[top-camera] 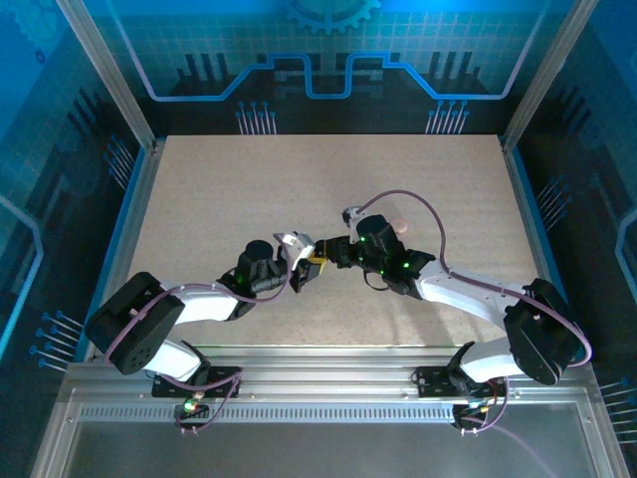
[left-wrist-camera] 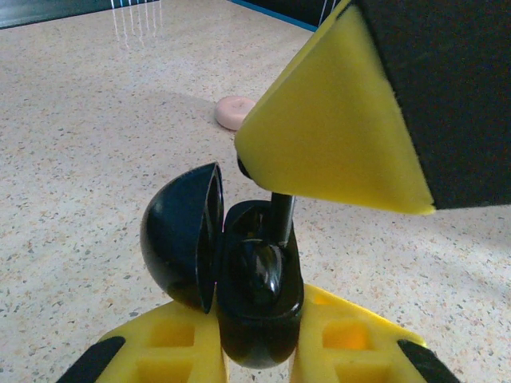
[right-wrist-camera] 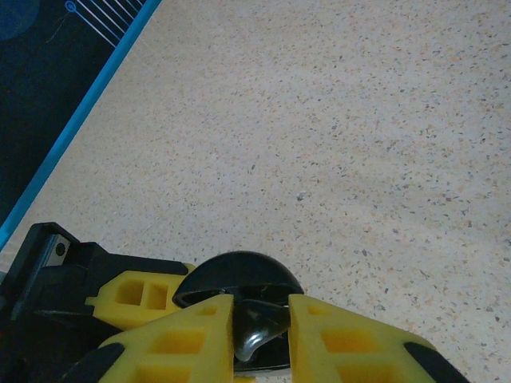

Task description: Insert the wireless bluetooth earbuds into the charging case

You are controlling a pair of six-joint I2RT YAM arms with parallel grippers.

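- The charging case (left-wrist-camera: 259, 311) is sitting open between the two yellow fingers of the left gripper (left-wrist-camera: 259, 351), which is pinching narrow and tight on the case's lower body.
- In the top view the case (top-camera: 319, 261) is being held above the speckled table (top-camera: 199, 199), near its middle, where the two arms are meeting.
- The case's lid (left-wrist-camera: 180, 235) is standing swung out to the left on its hinge, its hollow side facing the body.
- One earbud (left-wrist-camera: 282, 217) is hanging over the case's mouth with its short stem pointing down and its lower end reaching into the cavity.
- The right gripper (right-wrist-camera: 259, 339) is gripping that earbud (right-wrist-camera: 254, 327) with its jaws drawn close around it. Seen from the left wrist, one of its yellow fingers (left-wrist-camera: 335, 136) is coming in from the upper right.
- The inside of the case is showing as a glossy dark hollow, and it cannot be told whether a second earbud is already lying in it.
- The case is looking like a small, rounded, shiny black shell. From the right wrist its domed lid (right-wrist-camera: 239, 275) is showing just beyond the right gripper's fingers.
- A small pale pink disc (left-wrist-camera: 234, 112) is lying flat on the table beyond the case, well apart from both grippers.
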